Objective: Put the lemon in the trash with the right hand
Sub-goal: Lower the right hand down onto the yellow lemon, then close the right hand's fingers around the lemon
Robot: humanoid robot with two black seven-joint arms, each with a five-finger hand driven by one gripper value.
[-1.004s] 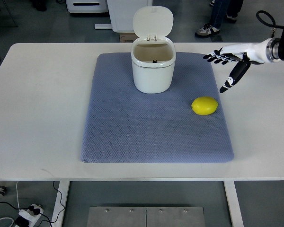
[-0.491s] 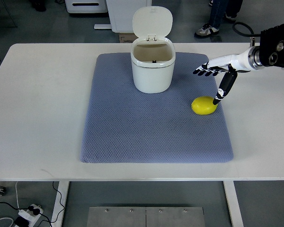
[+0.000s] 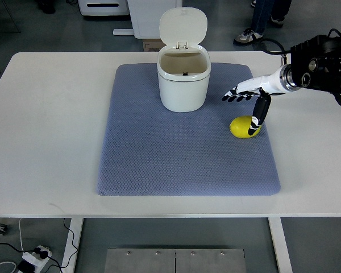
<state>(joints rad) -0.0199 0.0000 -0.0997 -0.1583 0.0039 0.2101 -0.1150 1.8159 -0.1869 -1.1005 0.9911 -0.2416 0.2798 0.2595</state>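
A yellow lemon lies on the blue-grey mat, at its right side. A white trash bin stands at the mat's back middle with its lid flipped up and its inside showing. My right hand comes in from the right edge and is over the lemon. Its fingers are spread out toward the bin and its thumb points down across the lemon's right end. It holds nothing. The left arm does not show.
The mat lies on a white table. A person's legs and shoes stand on the floor behind the table. White equipment stands on the floor at the back.
My right hand has moved left and toward the front, from beyond the mat's right edge to over the lemon. The lemon and bin have not moved.
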